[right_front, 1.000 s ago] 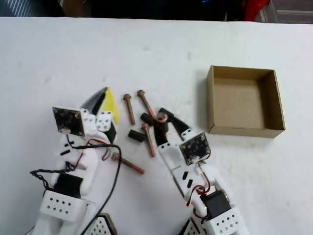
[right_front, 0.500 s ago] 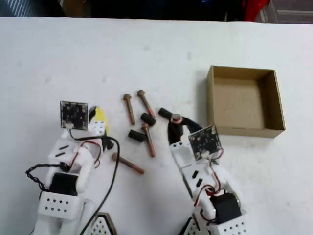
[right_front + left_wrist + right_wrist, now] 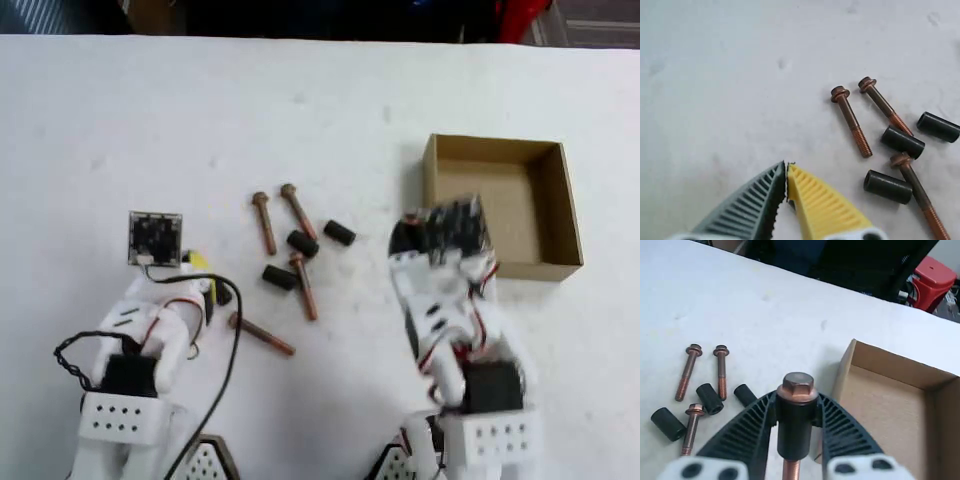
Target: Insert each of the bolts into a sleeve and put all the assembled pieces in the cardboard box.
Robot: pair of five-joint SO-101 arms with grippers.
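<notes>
The right pincer (image 3: 797, 401) is clenched on a short black cylindrical sleeve (image 3: 796, 427) with a copper-coloured hex-head metal bolt (image 3: 798, 384) seated in it. The piece is held upright in the air, near the wall of the open brown cardboard box (image 3: 890, 367) that faces the loose parts. The grip lies on the sleeve's sides, which looks the right place: the sleeve is probably rigid, so the ribbed pads should bite on it. The bolt likely sits loose inside, and its flanged head would stop it dropping out only while the piece is head-up. Both parts seem small, light, stiff and not fragile; being round, they would roll on the white bench (image 3: 120, 110). The left pincer (image 3: 786, 169) is pressed shut on nothing, above the bench beside 4 loose bolts (image 3: 262, 222) and 3 loose sleeves (image 3: 280, 277).
</notes>
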